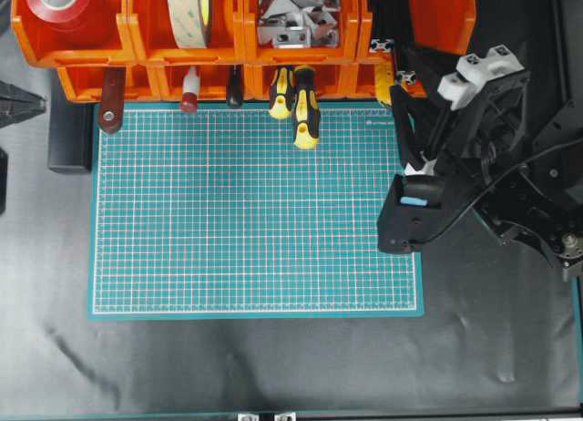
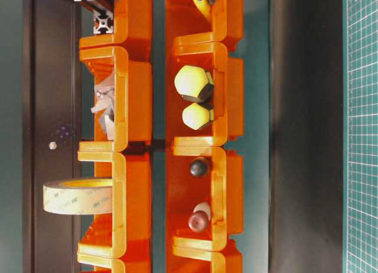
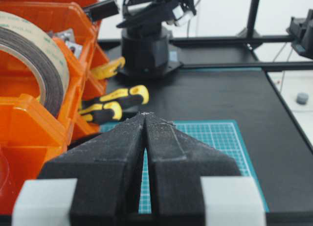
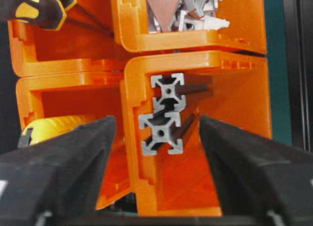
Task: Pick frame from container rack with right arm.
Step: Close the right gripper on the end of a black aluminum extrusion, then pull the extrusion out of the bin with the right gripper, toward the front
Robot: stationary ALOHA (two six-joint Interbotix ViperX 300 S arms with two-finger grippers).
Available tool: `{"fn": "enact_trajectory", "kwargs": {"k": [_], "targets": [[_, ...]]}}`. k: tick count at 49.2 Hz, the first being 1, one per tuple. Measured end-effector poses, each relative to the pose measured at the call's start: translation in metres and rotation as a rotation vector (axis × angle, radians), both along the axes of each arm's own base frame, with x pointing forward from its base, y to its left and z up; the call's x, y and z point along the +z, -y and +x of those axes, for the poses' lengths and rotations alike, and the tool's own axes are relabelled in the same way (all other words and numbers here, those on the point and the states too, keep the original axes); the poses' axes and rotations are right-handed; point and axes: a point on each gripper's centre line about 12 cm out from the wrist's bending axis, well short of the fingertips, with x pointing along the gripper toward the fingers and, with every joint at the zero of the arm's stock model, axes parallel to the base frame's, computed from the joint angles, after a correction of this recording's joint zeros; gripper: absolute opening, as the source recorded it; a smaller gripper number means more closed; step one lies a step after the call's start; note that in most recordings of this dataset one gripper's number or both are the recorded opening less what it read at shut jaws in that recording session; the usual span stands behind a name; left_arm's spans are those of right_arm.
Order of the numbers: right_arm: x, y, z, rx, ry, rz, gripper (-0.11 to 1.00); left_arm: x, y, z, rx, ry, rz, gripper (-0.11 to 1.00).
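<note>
From overhead, the container rack (image 1: 182, 47) lines the far edge of the tabletop (image 1: 273, 366), its bin mouths opening toward the green mat (image 1: 255, 211), so handles poke out within easy reach. The right arm (image 1: 474, 157) is angled at the rack's right end, where the silvery cut ends of the frame (image 1: 383, 46) show just past the bin lip. The mat is bare across its middle, leaving open room to draw a bar back.

The table-level view looks along the bin fronts: two bar ends (image 2: 93, 10) sit in the end bin, tape (image 2: 77, 196) and screwdrivers (image 2: 195, 98) in the others.

The left wrist view shows the left end effector (image 3: 145, 119) with its fingers pressed together, holding nothing, parked beside the rack and out of the way.

The right wrist view has the right end effector (image 4: 154, 138) spread wide, empty, a finger on either side of the two stacked bars, lined up with the lower one. The bin's orange wall stands close on the left finger's side, so I judge clearance there is tight; the right side has more space.
</note>
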Motion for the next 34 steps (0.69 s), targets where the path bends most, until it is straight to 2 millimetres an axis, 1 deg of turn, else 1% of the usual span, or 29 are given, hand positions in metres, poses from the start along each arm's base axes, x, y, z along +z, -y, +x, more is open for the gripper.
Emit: {"fn": "enact_trajectory", "kwargs": {"k": [5,7,15,19,30,34], "targets": [[0.000,0.000,0.000,-0.002,0.000,-0.001,0.34,0.000,0.000,0.000,0.000,-0.002,0.002,0.00],[0.000,0.000,0.000,-0.003,0.000,-0.002,0.25,0.000,0.000,0.000,0.000,-0.002,0.002,0.00],[0.002,-0.001,0.000,-0.003,0.005,-0.007,0.26,0.000,0.000,0.000,0.000,0.000,0.002,0.00],[0.007,-0.004,0.000,-0.003,0.012,-0.022,0.26,0.000,0.000,0.000,-0.002,-0.002,0.000,0.00],[0.035,-0.016,-0.005,-0.026,0.056,-0.110,0.26,0.000,0.000,0.000,0.000,0.000,0.002,0.00],[0.049,-0.026,-0.006,-0.012,0.071,-0.135,0.26,0.000,0.000,0.000,0.000,-0.002,0.000,0.00]]}}
